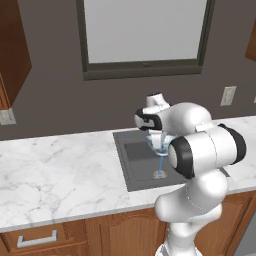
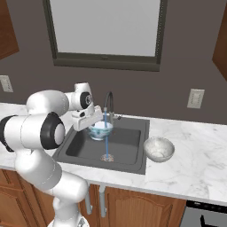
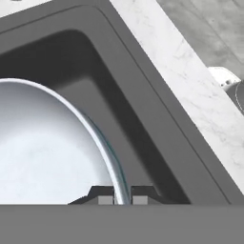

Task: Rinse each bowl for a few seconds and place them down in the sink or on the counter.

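Pinched at its rim by the closed gripper point(image 3: 118, 196), the glossy blue, white-inside bowl point(image 2: 100, 130) hangs above the sink point(image 2: 133, 153).

White arm folded forward, claw pinched shut

The white Franka arm with dark joints point(image 2: 44, 128) bends at its elbow and reaches ahead, wrist level; its two-finger claw point(image 3: 122, 196) clamps the rim of the glossy light blue bowl point(image 3: 43, 152), one dark fingertip each side.

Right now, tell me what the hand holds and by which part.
The hand grips the blue bowl by its rim, over the sink.
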